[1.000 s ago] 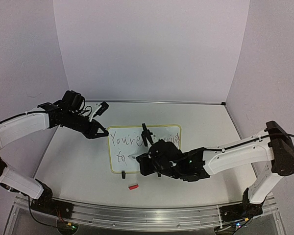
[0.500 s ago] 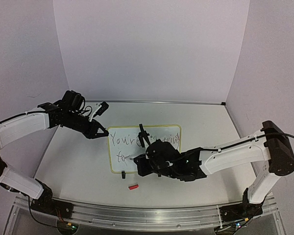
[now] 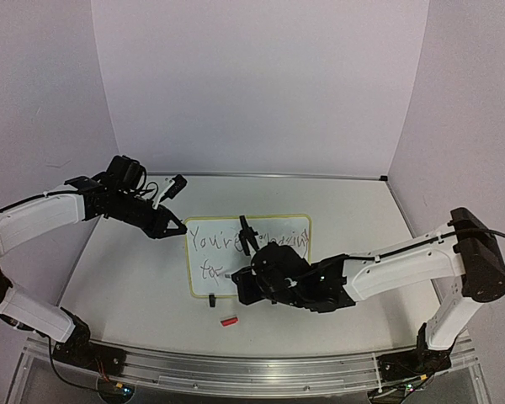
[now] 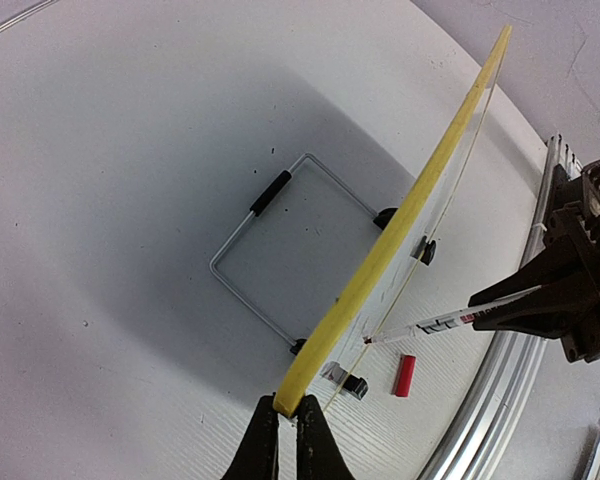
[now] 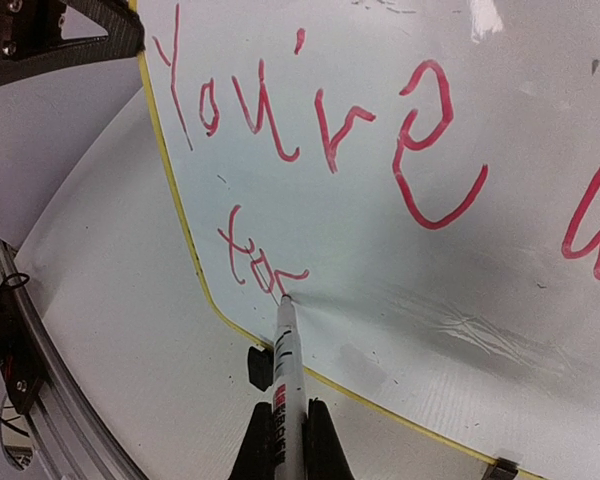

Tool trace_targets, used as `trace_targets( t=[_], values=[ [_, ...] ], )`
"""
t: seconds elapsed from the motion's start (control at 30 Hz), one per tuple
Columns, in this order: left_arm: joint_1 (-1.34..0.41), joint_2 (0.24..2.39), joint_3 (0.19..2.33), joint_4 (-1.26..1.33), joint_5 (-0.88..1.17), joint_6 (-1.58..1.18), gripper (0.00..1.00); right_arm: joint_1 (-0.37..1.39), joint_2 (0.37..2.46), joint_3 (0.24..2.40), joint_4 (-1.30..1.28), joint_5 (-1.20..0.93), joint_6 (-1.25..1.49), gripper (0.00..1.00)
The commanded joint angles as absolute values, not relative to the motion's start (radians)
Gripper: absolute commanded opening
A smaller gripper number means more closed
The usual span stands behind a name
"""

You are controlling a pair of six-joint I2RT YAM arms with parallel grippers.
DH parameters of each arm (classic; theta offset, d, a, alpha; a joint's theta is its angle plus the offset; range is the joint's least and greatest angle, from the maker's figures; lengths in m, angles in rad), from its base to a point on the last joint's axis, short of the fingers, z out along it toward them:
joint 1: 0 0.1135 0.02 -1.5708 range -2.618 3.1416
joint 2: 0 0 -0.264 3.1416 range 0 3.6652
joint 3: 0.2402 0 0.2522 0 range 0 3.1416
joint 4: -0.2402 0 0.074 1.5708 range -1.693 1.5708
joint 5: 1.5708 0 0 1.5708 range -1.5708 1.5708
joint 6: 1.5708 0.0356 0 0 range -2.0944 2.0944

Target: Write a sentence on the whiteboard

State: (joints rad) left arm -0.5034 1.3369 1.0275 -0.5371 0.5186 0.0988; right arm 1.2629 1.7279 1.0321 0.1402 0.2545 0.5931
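The whiteboard (image 3: 220,286) stands tilted on the table, white with a thin yellow frame (image 4: 400,215). My left gripper (image 3: 178,229) (image 4: 287,415) is shut on the frame at the board's upper left corner. The sentence (image 5: 310,110) is in red marker: "You're" and more writing up to the board's right edge on the first line, "to" (image 5: 250,262) on the second. My right gripper (image 5: 285,420) (image 3: 242,276) is shut on a white marker (image 5: 283,360). The marker's tip touches the board just right of the "to". The left wrist view also shows the marker (image 4: 440,322).
A red marker cap (image 3: 228,321) (image 4: 405,375) lies on the table in front of the board. A wire stand (image 4: 280,245) lies flat behind the board. Black clip feet (image 5: 260,367) sit on the board's lower edge. A metal rail (image 3: 236,366) runs along the table's near edge.
My right arm has shifted a little to the left with the marker, and a new stroke follows the "to" on the second line. The left arm has held still.
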Motion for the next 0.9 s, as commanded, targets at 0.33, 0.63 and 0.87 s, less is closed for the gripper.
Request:
trace_targets(
  t=[0.33, 0.63, 0.87],
  values=[
    [-0.525, 1.375, 1.029, -0.600, 0.505, 0.113, 0.00, 1.256, 1.625, 1.054, 0.157, 0.413, 0.543, 0.00],
    [-0.525, 1.374, 1.030, -0.600, 0.505, 0.112, 0.00, 1.256, 1.650, 1.035, 0.139, 0.330, 0.576, 0.00],
    [-0.525, 1.377, 1.029, -0.600, 0.505, 0.113, 0.00, 1.263, 1.662, 1.005, 0.116, 0.276, 0.603, 0.00]
  ],
)
